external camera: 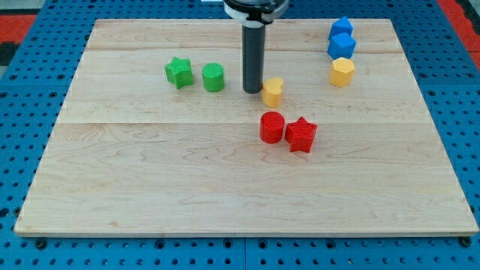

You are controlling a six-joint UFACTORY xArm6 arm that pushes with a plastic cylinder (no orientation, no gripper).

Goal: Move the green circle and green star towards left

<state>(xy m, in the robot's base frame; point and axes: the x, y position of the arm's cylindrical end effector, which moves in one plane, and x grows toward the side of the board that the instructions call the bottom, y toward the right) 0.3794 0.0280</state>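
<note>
The green star and the green circle lie side by side on the wooden board, in the upper left-middle part of the view, the star to the left. My tip rests on the board to the right of the green circle, with a gap between them. A small yellow block sits right beside my tip on its right.
A red circle and a red star lie together below my tip. Two blue blocks and a yellow hexagon-like block stand at the upper right. Blue pegboard surrounds the board.
</note>
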